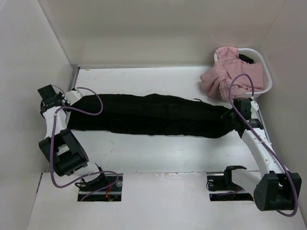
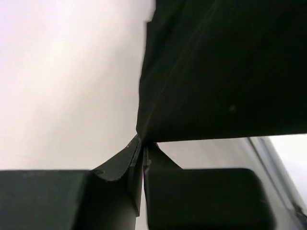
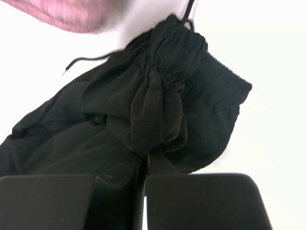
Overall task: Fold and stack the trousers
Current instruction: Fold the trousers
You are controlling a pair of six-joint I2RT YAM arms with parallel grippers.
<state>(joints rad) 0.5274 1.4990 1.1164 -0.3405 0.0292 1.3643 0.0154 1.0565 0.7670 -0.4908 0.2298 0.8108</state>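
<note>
Black trousers (image 1: pixel 148 115) are held stretched out across the table (image 1: pixel 168 153), their ends raised off it, seemingly already halved lengthwise, one leg over the other. The left gripper (image 2: pixel 142 149) pinches their leg end and the right gripper (image 3: pixel 145 162) their waist end. Cross folds and stacking remain.

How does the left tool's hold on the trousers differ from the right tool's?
The left tool pinches a flat corner at the leg end of the trousers; the right tool pinches bunched fabric by the elastic waistband. The left tool sits at the left side of the table; the right tool sits beside the basket. Both are shut on the trousers, which are held stretched between them.
</note>
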